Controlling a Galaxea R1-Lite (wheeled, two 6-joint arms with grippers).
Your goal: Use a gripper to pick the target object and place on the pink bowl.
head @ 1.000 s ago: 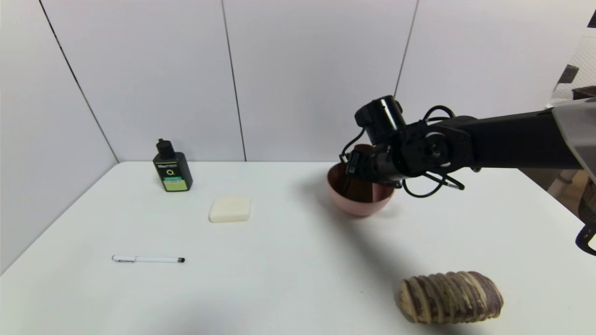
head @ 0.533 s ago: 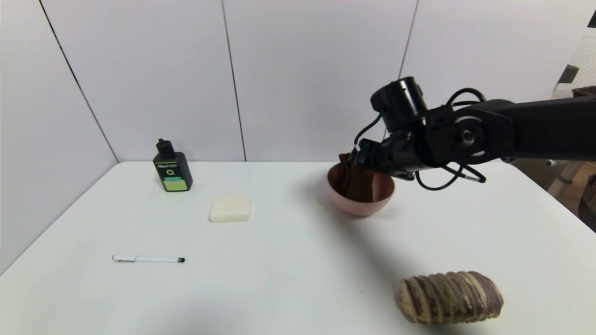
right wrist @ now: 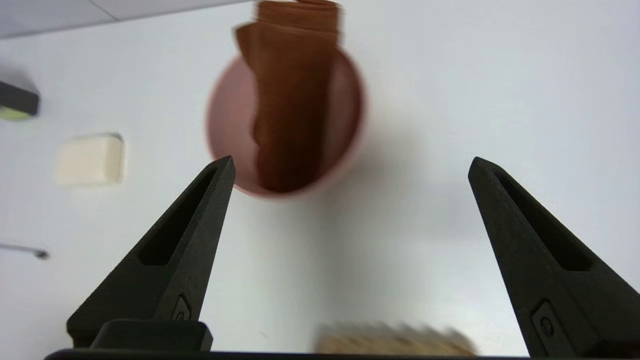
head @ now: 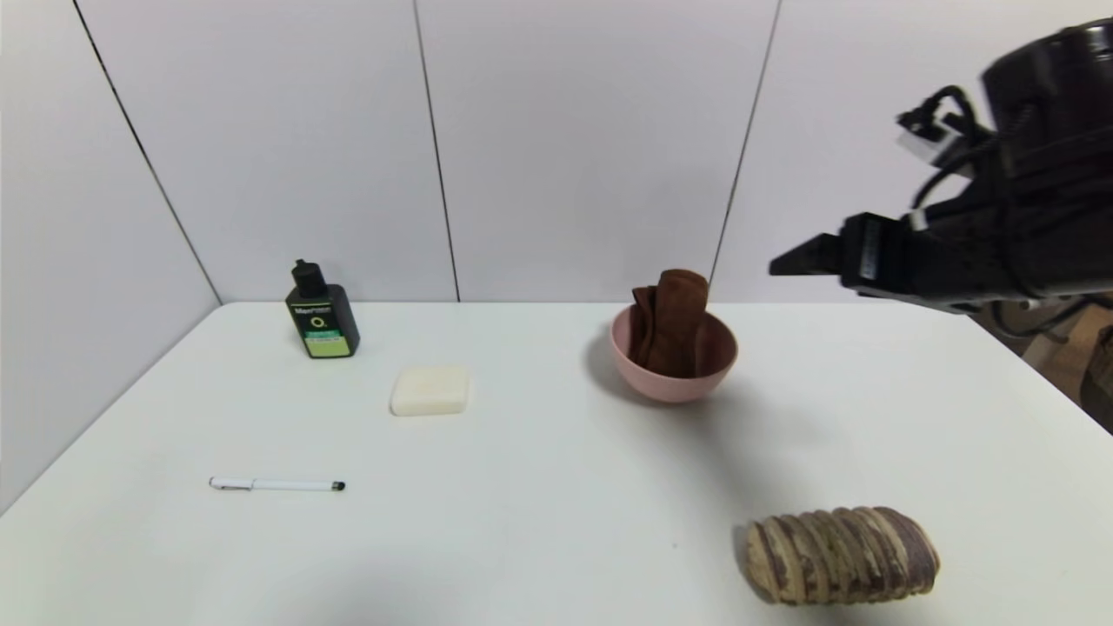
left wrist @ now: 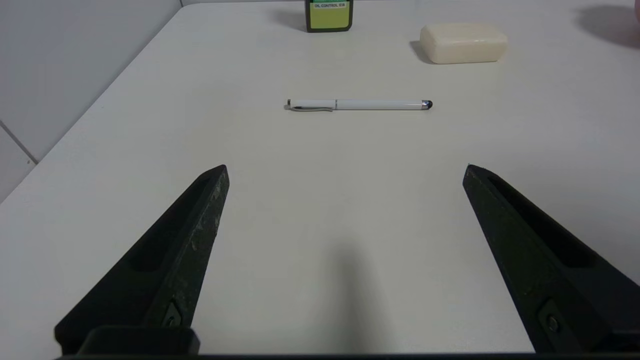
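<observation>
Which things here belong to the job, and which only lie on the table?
Job: brown towel, standing in the pink bowl; right gripper, open, away from the bowl.

Lying about: dark bottle, soap bar, white pen, striped loaf-shaped thing.

Towel (head: 670,321) in bowl (head: 674,383), soap (head: 429,390) to its left, loaf (head: 841,555) nearer the robot.

Bright, even light with soft shadows; the pink bowl (right wrist: 285,125) blurs (right wrist view only).
</observation>
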